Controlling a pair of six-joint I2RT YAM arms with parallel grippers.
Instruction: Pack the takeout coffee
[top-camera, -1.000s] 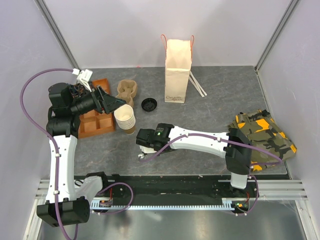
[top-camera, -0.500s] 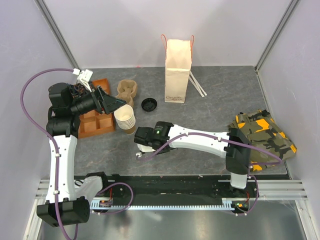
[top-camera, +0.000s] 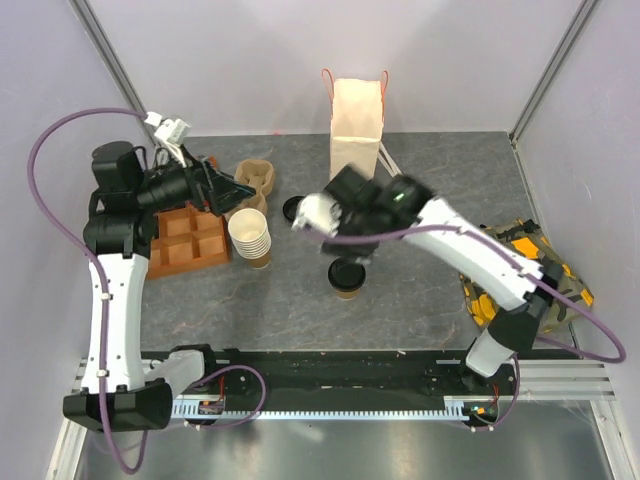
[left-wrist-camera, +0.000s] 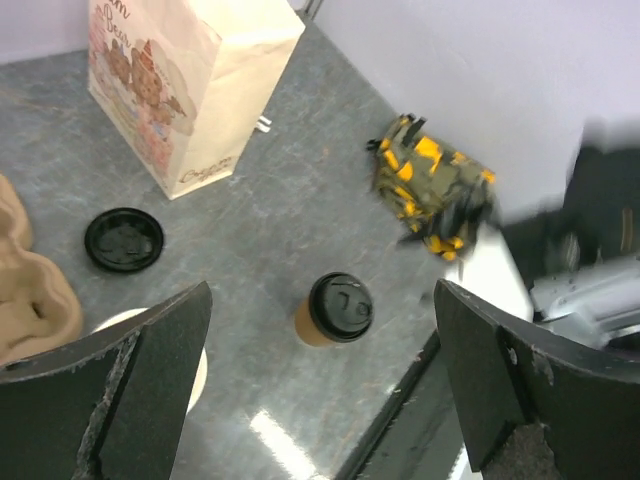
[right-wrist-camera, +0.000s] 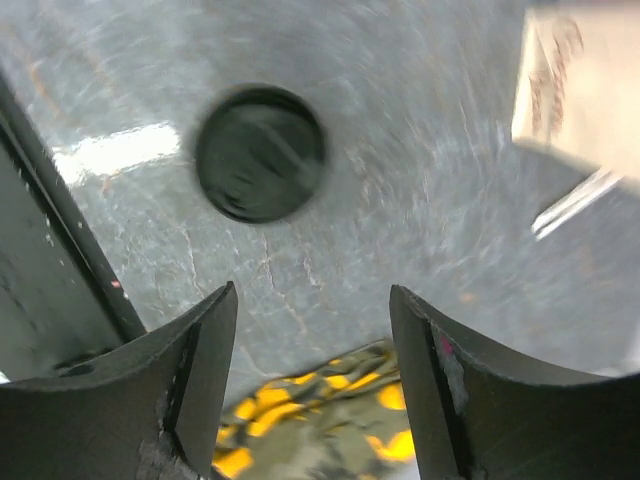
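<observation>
Overhead from behind, wrist views downward, all sharing takeout coffee (top-camera: 347, 277)

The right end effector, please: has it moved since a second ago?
Yes. In the top view the right end effector has swung away from the arms' bases, much closer to the paper bag, and is now past the takeout coffee.

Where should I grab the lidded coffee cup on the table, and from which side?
Take the coffee cup by its tan paper wall below the black lid, jaws level, from the side. It stands upright, apart from other things; gripping the lid might pop it off.
</observation>
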